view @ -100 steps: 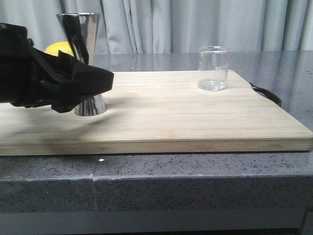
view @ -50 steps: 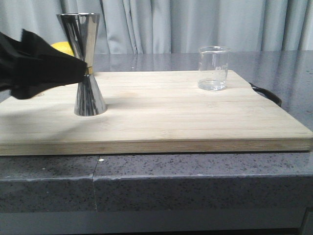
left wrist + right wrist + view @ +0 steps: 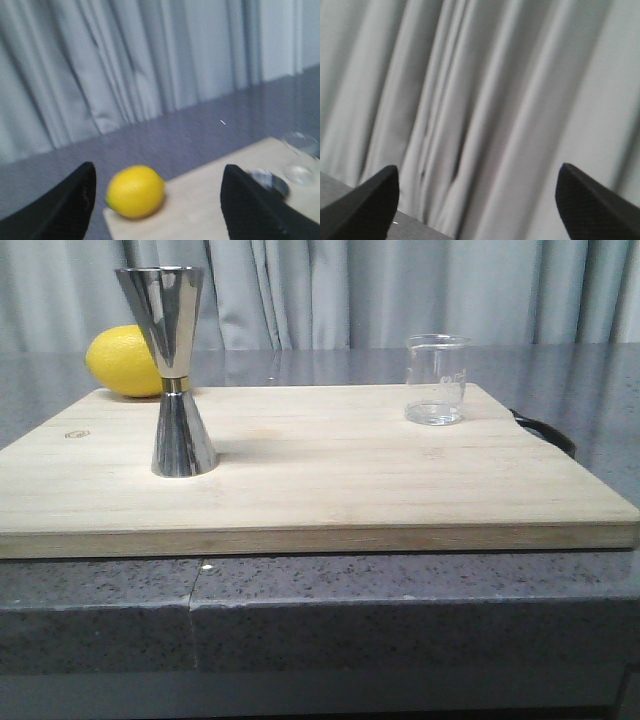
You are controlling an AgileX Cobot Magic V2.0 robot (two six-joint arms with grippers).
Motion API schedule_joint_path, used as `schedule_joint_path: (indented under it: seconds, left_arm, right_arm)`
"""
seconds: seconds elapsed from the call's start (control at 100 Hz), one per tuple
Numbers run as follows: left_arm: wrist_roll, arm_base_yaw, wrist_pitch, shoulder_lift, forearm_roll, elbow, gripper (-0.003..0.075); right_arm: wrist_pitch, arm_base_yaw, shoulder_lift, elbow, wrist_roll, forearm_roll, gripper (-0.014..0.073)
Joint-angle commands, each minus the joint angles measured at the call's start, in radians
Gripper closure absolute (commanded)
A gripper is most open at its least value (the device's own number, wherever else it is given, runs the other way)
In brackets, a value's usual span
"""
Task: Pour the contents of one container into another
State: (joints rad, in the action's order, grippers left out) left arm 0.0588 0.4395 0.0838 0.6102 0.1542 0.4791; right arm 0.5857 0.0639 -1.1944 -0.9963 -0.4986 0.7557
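Glass beaker (image 3: 437, 380), at upper right of the front view on the cutting board (image 3: 330, 490), holds little liquid. The left gripper (image 3: 157, 210) is part open and the right gripper (image 3: 477, 210) is spread wide, both empty. The top-heavy steel jigger (image 3: 175, 370), at left, could be toppled by a careless approach.

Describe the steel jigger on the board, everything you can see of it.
The jigger is a tall, mirror-shiny steel hourglass: a wide open cone on top, a narrow waist with a thin gold band, and a flared lower cone as its base. It stands upright on the left part of the wooden cutting board, touched only by the board. A lemon lies behind it to the left; the glass beaker stands apart, far to the right. Whether it holds liquid cannot be seen.
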Motion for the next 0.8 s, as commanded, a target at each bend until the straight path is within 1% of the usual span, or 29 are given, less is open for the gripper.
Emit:
schedule_joint_path:
  seconds: [0.0, 0.07, 0.12, 0.23, 0.36, 0.52, 0.6, 0.65, 0.69, 0.72, 0.77, 0.79]
  left_arm:
    - [-0.004, -0.104, 0.042, -0.049, -0.014, 0.082, 0.0237]
    - [-0.004, -0.193, 0.012, -0.079, -0.014, 0.11, 0.0237]
    - [-0.003, -0.247, -0.008, -0.1, -0.016, 0.116, 0.0241]
    - [0.007, -0.322, -0.059, -0.136, -0.064, 0.116, 0.0283]
    - [0.007, -0.333, -0.121, -0.17, -0.09, 0.116, 0.0353]
    - [0.007, -0.329, -0.122, -0.19, -0.09, 0.06, 0.044]
    - [0.007, -0.329, -0.122, -0.2, -0.09, 0.018, 0.0507]
    - [0.007, -0.329, -0.117, -0.205, -0.09, -0.011, 0.0553]
    - [0.007, -0.329, -0.109, -0.21, -0.093, -0.039, 0.0595]
    - [0.007, -0.329, -0.102, -0.214, -0.104, -0.057, 0.0625]
    - [0.007, -0.329, -0.078, -0.216, -0.126, -0.094, 0.068]
    - [0.007, -0.329, -0.065, -0.218, -0.135, -0.104, 0.0705]
  right_arm:
    - [-0.11, 0.023, 0.105, -0.035, -0.001, -0.044, 0.0023]
    - [-0.244, 0.025, 0.186, -0.031, -0.001, -0.04, 0.0024]
    - [-0.313, 0.017, 0.245, -0.019, -0.001, -0.037, 0.0024]
    - [-0.365, 0.006, 0.391, 0.048, -0.001, -0.029, 0.0024]
    - [-0.374, 0.004, 0.56, 0.19, -0.001, -0.029, 0.0024]
    - [-0.374, 0.004, 0.738, 0.38, -0.001, -0.029, 0.0024]
    - [-0.374, 0.004, 0.814, 0.47, -0.001, -0.029, 0.0033]
    - [-0.372, 0.004, 0.854, 0.524, -0.001, -0.029, 0.0067]
    - [-0.364, 0.004, 0.885, 0.567, -0.001, -0.029, 0.0117]
    - [-0.356, 0.004, 0.904, 0.593, -0.001, -0.029, 0.0162]
    - [-0.347, 0.004, 0.932, 0.64, -0.001, -0.029, 0.0272]
    - [-0.342, 0.004, 0.943, 0.651, -0.001, -0.029, 0.0301]
